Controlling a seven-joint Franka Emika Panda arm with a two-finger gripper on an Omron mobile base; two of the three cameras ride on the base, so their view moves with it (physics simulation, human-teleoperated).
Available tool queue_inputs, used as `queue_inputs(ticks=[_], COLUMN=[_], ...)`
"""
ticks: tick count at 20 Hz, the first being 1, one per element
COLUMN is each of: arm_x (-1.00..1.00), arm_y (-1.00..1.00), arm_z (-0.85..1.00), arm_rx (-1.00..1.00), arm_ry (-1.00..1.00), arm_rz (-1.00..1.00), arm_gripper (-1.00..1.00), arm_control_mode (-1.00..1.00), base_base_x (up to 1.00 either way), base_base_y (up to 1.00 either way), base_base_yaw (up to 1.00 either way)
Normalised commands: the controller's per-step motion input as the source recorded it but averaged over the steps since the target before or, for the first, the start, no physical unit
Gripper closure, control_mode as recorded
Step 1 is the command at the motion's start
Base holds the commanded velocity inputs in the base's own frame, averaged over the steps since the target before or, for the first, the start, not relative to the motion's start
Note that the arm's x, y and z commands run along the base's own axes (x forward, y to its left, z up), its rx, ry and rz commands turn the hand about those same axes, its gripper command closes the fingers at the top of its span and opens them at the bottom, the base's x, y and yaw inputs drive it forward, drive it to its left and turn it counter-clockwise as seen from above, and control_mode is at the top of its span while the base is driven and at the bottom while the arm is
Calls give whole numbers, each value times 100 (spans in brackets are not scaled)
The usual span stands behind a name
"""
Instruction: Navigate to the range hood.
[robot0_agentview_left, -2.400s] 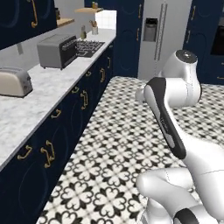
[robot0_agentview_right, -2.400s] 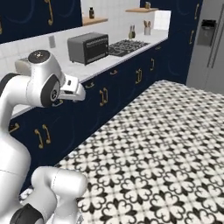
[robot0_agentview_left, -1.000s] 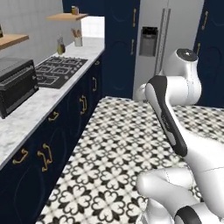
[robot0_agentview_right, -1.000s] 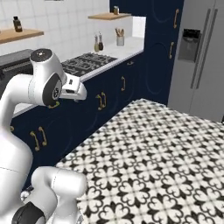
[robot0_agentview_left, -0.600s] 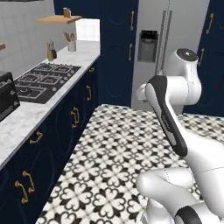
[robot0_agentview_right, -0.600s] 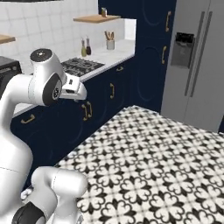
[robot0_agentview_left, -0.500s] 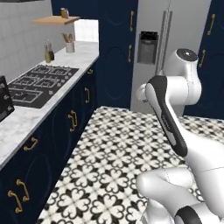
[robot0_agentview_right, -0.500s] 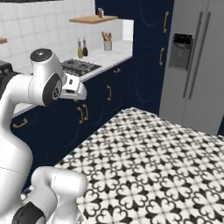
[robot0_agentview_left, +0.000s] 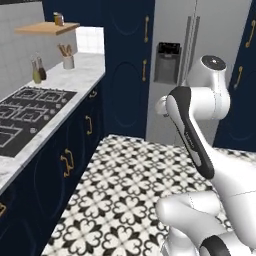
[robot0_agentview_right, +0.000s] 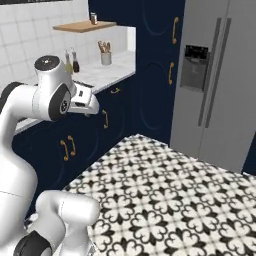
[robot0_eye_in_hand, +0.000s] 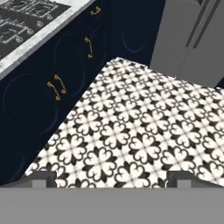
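Patterned black-and-white tile floor (robot0_agentview_left: 135, 185): spreads across the middle of both base views and under the hand camera.
Grey fridge (robot0_agentview_left: 200, 70): at the far end, door dispenser at mid height, just right of a tall navy cabinet (robot0_agentview_left: 125, 65).
Navy base cabinets (robot0_agentview_left: 55, 180): run along the left wall, gold handles.
Marble counter (robot0_agentview_left: 80, 75): tops those cabinets and ends against the tall cabinet.
White arm (robot0_agentview_left: 192, 135): folded over the floor, well clear of the counter.
Black cooktop (robot0_agentview_left: 25, 112): set in the counter, near left.
Range hood (robot0_agentview_right: 30, 1): thin dark sliver at the top left edge of the right base view, high on the tiled wall over the cooktop; too little in frame to make out any marks.
Wooden shelf (robot0_agentview_left: 47, 28): on the wall past the cooktop, a small jar (robot0_agentview_left: 59, 18) on it.
Utensil holder (robot0_agentview_left: 68, 61): on the counter below the shelf.
Two bottles (robot0_agentview_left: 39, 70): just left of the holder.
Gripper (robot0_eye_in_hand: 113, 179): fingers spread wide, grasping nothing, pointed down at the floor.
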Motion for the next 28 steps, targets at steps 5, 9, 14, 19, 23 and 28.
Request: queue_inputs(ticks=[5,9,14,19,23,28], arm_x=[0,0,0,0,0,0], arm_y=[0,0,0,0,0,0], arm_z=[0,0,0,0,0,0], arm_rx=[0,0,0,0,0,0], arm_ry=[0,0,0,0,0,0], arm_rz=[0,0,0,0,0,0], arm_gripper=[-100,-100,-100,-100,-100,-100], arm_control_mode=[100,100,100,100,100,100], base_base_x=[100,100,100,88,78,75], base_base_y=[-35,-40,-18,-12,-10,-7], base_base_yaw=[0,5,43,75,79,81])
